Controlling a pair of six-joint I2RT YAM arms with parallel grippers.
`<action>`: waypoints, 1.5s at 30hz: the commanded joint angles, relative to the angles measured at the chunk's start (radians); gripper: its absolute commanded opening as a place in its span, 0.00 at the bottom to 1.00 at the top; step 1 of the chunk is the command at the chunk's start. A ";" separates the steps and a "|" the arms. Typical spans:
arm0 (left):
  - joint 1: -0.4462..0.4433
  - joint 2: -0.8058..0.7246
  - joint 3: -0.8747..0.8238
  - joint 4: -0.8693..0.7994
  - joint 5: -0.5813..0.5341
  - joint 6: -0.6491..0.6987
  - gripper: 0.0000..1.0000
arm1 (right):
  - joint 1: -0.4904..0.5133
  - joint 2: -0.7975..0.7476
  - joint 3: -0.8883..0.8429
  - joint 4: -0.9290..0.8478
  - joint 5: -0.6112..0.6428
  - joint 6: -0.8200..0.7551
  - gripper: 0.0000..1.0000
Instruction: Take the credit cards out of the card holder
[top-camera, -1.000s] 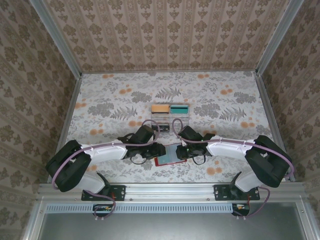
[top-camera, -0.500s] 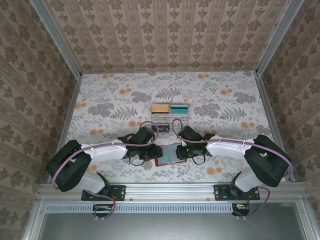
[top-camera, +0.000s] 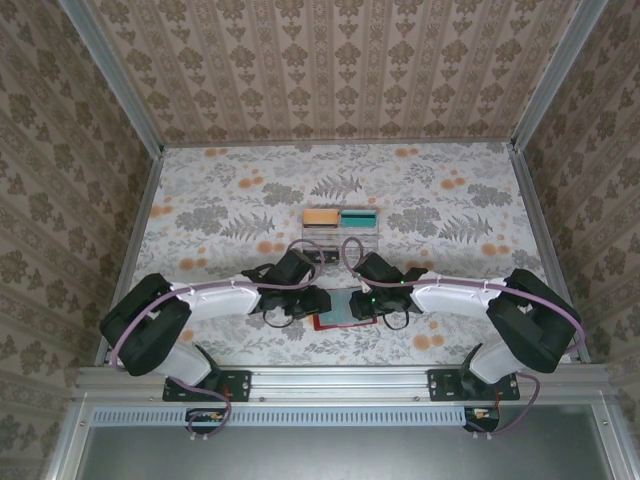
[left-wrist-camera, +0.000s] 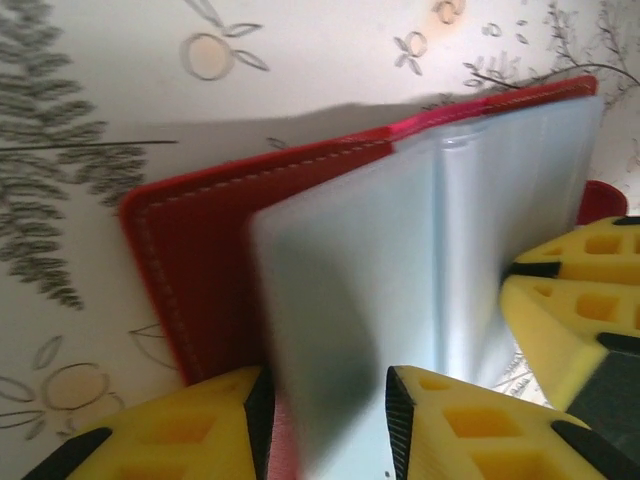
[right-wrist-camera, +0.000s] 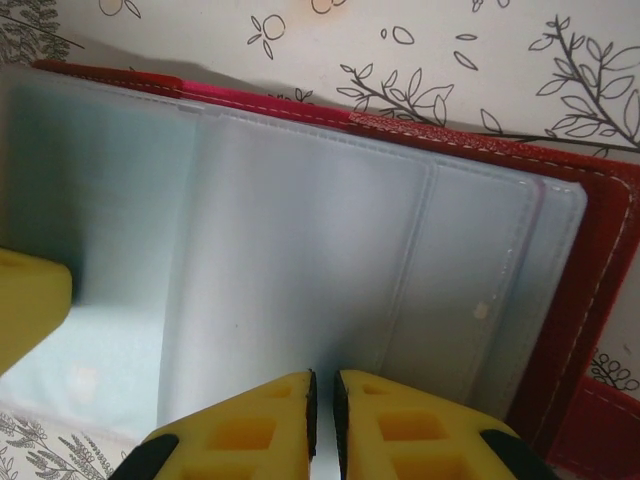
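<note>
Two arms, top view: left gripper (top-camera: 318, 300) has edged in from 9 o'clock onto the card holder (top-camera: 338, 314), which lies at 6 o'clock of the tray (top-camera: 340, 226); right gripper (top-camera: 360, 302) at its 3 o'clock; removal looks begun, no card out yet.
Left wrist: jaws part-way apart around a lifted clear sleeve (left-wrist-camera: 400, 270); whether they grip it, I cannot tell.
Right wrist: jaws nearly closed, nipping a sleeve edge, too fine to read from above.

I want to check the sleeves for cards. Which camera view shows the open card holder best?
The right wrist view: the card holder lies open there, its clear sleeves and red cover close and sharp. The left wrist view shows it at an angle, with the nearest sleeve blurred. The top external view shows it small and distant.
</note>
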 joint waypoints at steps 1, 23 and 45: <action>-0.015 0.004 0.038 0.025 0.030 0.036 0.39 | 0.011 0.026 -0.005 -0.030 0.002 0.021 0.17; -0.014 -0.056 0.066 -0.139 -0.064 0.066 0.40 | -0.039 -0.049 -0.033 -0.099 0.061 0.059 0.30; -0.017 0.016 0.051 -0.114 -0.035 0.040 0.39 | -0.040 -0.010 -0.050 -0.066 0.037 0.074 0.25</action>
